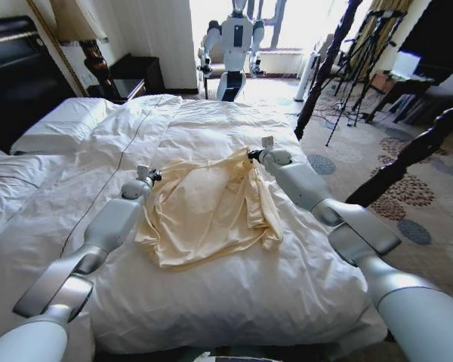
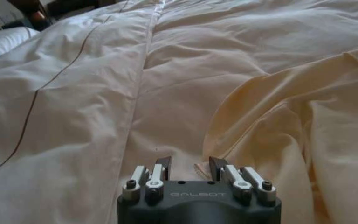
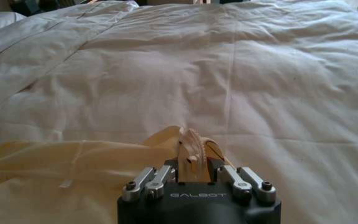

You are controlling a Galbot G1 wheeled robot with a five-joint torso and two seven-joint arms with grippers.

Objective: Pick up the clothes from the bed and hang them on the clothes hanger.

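I see my right end effector (image 3: pixel 195 170) pinching the shirt (image 1: pixel 208 207) on the bed (image 1: pixel 287 286), and my left end effector (image 2: pixel 188 165) open at its edge.

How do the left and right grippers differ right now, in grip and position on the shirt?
The right gripper is shut on a bunched fold of the yellow shirt at its far corner; the left gripper is open, with a shirt edge lying between its fingers, not clamped. In the head view the right gripper sits farther up the bed than the left gripper. Both are low at the shirt's edges.
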